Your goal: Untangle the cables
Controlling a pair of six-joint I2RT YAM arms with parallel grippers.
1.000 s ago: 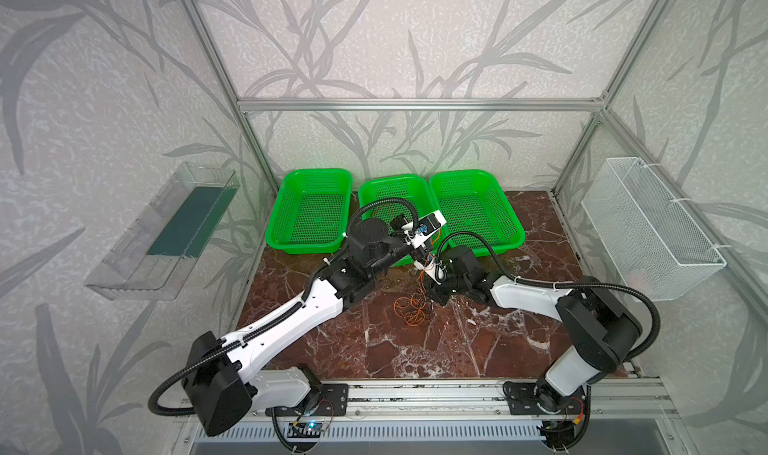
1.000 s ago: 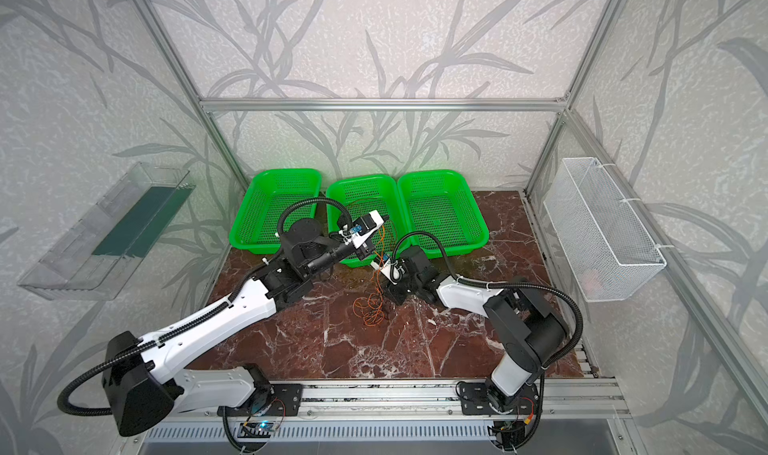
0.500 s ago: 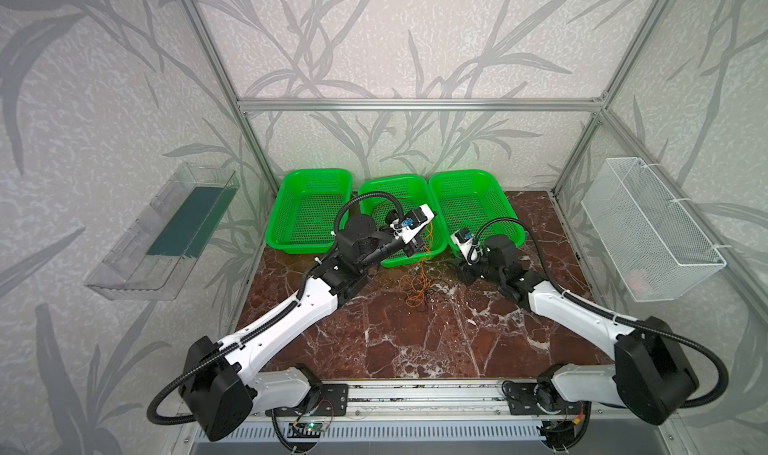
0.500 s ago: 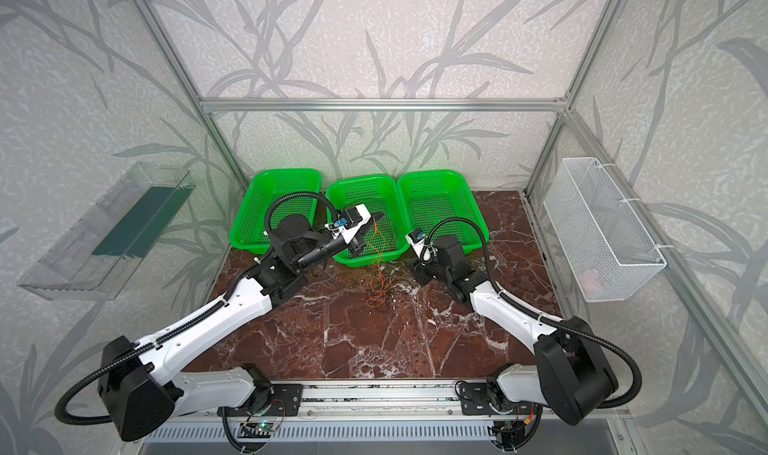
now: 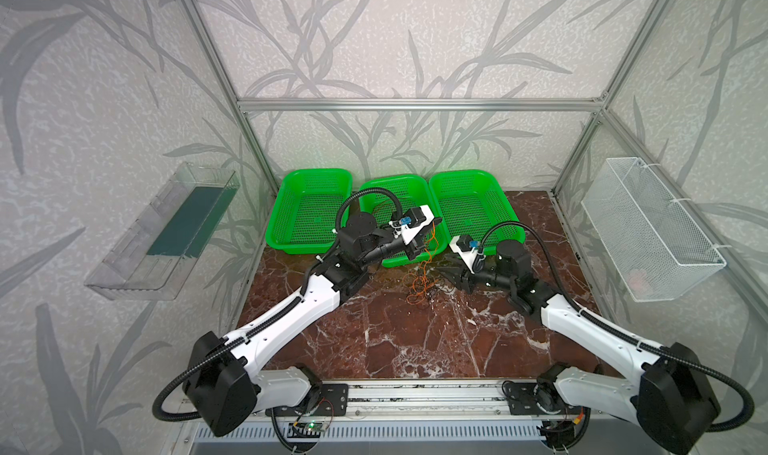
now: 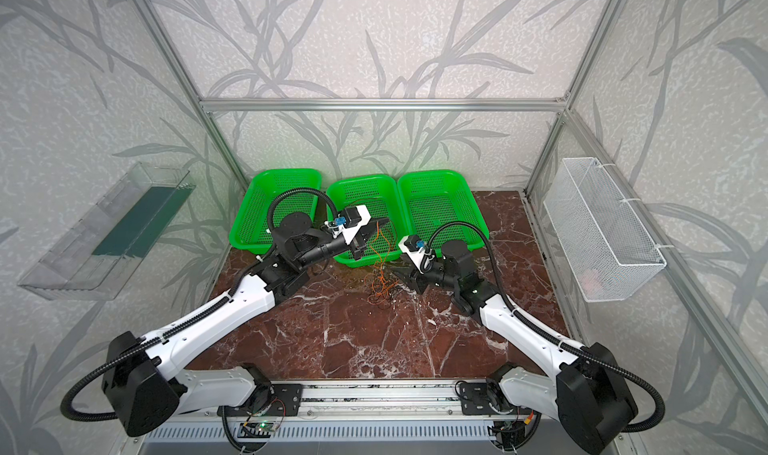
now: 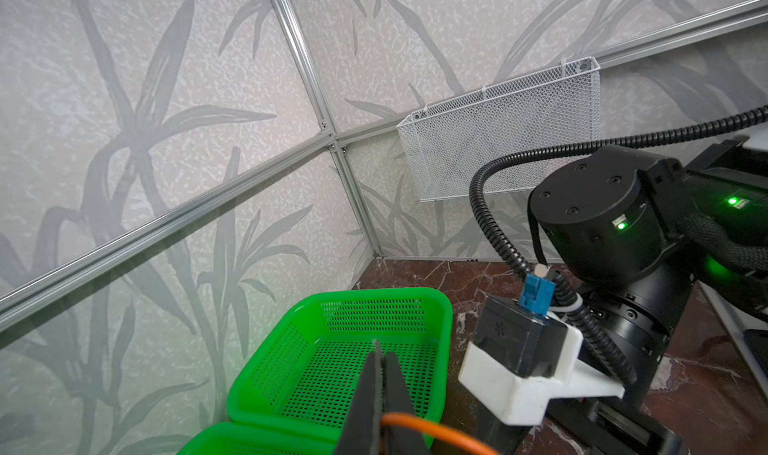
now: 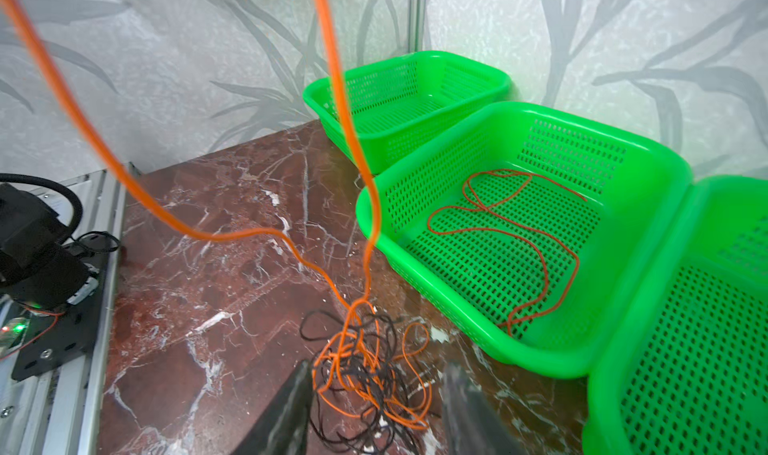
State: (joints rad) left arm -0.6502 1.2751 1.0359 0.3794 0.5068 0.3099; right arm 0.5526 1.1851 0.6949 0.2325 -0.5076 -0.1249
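"Left?"
"My left gripper (image 7: 380,374), raised, clamps an orange cable (image 7: 432,430) tight."
"Middle?"
"A red cable (image 8: 500,171) lies in the middle basket (image 8: 582,131)."
"Right?"
"My right gripper (image 8: 376,390), half open, flanks the orange-black tangle (image 8: 365,370) on the table (image 8: 232,224)."

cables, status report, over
Left gripper shut on orange cable, held high. Right gripper open astride orange-black tangle on table. Red cable in middle basket. Nothing in the way.
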